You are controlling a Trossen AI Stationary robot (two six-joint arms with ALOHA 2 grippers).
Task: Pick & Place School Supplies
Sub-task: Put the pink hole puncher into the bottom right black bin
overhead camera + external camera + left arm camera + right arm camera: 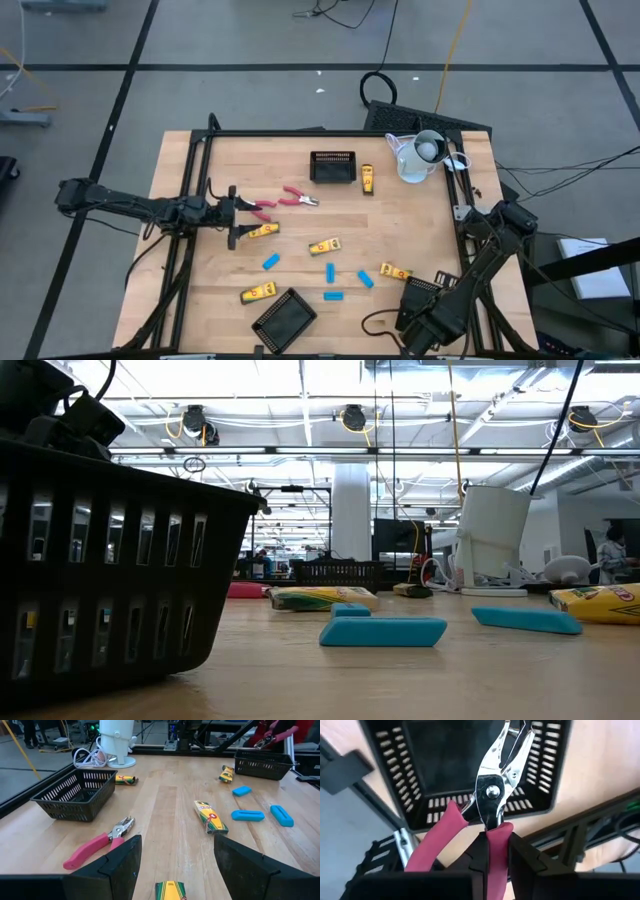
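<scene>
My right gripper (pixel 495 857) is shut on pink-handled pliers (pixel 495 785), which it holds above a black mesh tray (pixel 470 750) at the table's near right. From the left wrist view they show far off as the pliers (pixel 270 735) over that tray (pixel 262 762). My left gripper (pixel 172 870) is part open and well above the table's left (pixel 236 214). A yellow-and-black block (pixel 170 891) lies on the table below its fingers. A second pair of pink pliers (pixel 100 845) lies beyond one finger. More yellow blocks (pixel 323 246) and blue pieces (pixel 330 271) lie flat mid-table. My right gripper pinches one pink handle (pixel 496 837) of the pliers between its two fingers, which lie along it. The other handle (pixel 432 847) sticks out free to one side. The pliers are lifted clear, and their metal jaws (pixel 507 750) point away from the fingers over the tray.
A second mesh tray (pixel 285 318) sits at the near edge and fills the low view's left (pixel 100 560). A third tray (pixel 332 166) and a white jug (pixel 420 157) stand at the far side, with a yellow block (pixel 368 179) between them. Cables trail off the table's far right.
</scene>
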